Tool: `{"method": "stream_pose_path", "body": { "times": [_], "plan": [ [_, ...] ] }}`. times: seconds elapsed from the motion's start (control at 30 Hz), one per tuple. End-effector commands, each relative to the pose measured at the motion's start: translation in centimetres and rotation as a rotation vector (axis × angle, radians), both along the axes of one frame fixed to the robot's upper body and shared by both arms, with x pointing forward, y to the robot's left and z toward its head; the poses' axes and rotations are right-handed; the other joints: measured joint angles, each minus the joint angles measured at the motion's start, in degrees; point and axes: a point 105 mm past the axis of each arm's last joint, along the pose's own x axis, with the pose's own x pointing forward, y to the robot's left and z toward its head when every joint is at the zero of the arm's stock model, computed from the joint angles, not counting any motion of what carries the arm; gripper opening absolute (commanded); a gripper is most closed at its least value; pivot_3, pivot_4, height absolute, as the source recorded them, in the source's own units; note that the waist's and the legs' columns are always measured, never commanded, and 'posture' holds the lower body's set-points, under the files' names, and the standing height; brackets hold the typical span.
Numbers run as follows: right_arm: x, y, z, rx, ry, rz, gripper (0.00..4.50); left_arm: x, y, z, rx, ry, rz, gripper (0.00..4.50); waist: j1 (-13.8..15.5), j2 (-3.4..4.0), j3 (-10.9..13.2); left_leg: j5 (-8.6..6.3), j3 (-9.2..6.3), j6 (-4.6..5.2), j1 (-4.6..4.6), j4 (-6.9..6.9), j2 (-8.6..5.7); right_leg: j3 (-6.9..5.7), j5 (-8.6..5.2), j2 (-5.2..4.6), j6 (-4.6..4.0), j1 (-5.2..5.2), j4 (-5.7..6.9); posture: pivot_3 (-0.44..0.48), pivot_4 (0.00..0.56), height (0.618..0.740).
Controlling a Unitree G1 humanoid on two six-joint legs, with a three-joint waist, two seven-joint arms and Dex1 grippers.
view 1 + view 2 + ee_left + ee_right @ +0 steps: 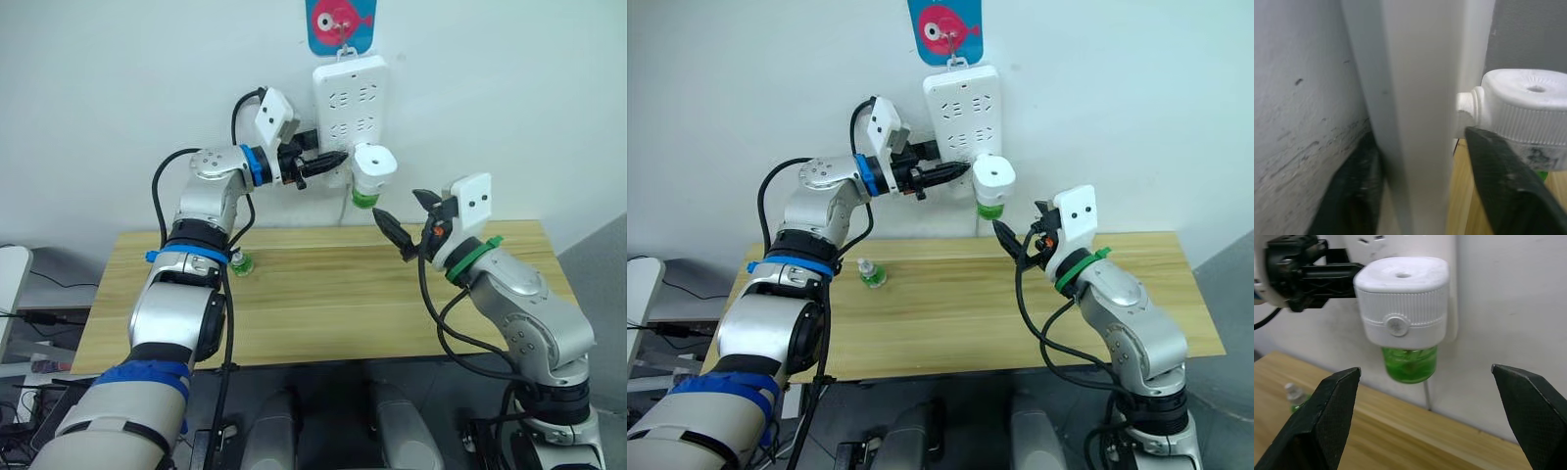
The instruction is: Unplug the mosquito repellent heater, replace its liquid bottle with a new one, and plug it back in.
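**Heater still in the socket, both tools closing in**

The mosquito repellent heater (pixel 373 164) is plugged into the lower part of the white power strip (pixel 349 98) on the wall, with its green liquid bottle (pixel 1409 363) hanging from its underside. So nothing of the job looks finished: the unit is not unplugged and the bottle on it is not swapped.

The right tool (pixel 404 222) hangs just below and in front of the heater, its two black fingers (pixel 1325 418) spread wide apart and holding nothing. From the right wrist view the heater and its bottle sit squarely between those fingers but further ahead of them, not yet inside the gap.

The left tool (pixel 328 160) reaches in from the other side, level with the heater. Its fingers straddle the edge of the power strip: one dark finger (pixel 1503 181) lies on the heater's side of the strip, right against the unit's ribbed skirt, the other on the wall side. It looks placed to steady the strip while the heater is pulled. It is parted around the strip; whether it is pressing on it I cannot tell.

A small green bottle with a clear cap (pixel 241 262) stands on the tabletop (pixel 323 313), well below and apart from both tools. That is presumably the replacement, untouched.

Left to do, as I judge it: pull the heater out, change bottles, plug it back.
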Motion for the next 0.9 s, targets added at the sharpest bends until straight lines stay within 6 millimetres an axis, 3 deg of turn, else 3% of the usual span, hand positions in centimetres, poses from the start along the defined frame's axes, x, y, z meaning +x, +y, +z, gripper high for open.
{"method": "stream_pose_path", "body": {
  "times": [0.03,0.37,0.6,0.77,0.9],
  "plan": [
    [0.2,1.1,1.6,0.015,-0.071,-0.018,4.5,-0.3,-0.4,1.4,-0.004,-0.043,-0.021,1.33,-0.1,0.0,0.0,0.0,-0.02,0.0,0.0,0.0,0.0,-0.03,0.0,0.0,0.0,0.0,0.02,-0.275,0.318,0.74],
    [2.7,3.3,3.2,0.066,-0.12,-0.059,4.5,-0.3,-0.6,1.3,0.006,-0.045,-0.006,1.33,-0.1,0.0,0.0,0.0,-0.05,0.0,0.0,0.06,-0.01,-0.05,0.01,0.0,0.01,0.04,0.03,-0.254,0.307,0.74],
    [3.9,2.9,3.6,0.088,-0.147,-0.107,4.5,-0.3,-0.6,1.2,-0.001,-0.049,0.003,1.33,-0.1,0.0,0.0,0.0,-0.04,0.0,0.0,0.05,-0.01,-0.05,0.02,-0.01,-0.01,0.04,0.02,-0.242,0.297,0.74],
    [3.0,3.5,4.1,0.081,-0.183,-0.046,2.97,-0.1,-0.3,1.0,0.0,-0.049,0.03,1.33,-0.1,0.0,0.0,0.0,-0.04,0.0,0.0,0.04,-0.01,-0.04,0.02,-0.01,-0.01,0.04,0.03,-0.245,0.291,0.74],
    [2.2,3.2,4.4,0.059,-0.204,-0.038,2.98,0.3,0.3,0.9,-0.004,-0.047,0.073,1.33,0.2,0.0,0.0,0.0,-0.06,0.0,-0.02,0.03,-0.02,-0.08,0.02,-0.02,-0.01,0.04,0.01,-0.248,0.286,0.74]
  ]
}}
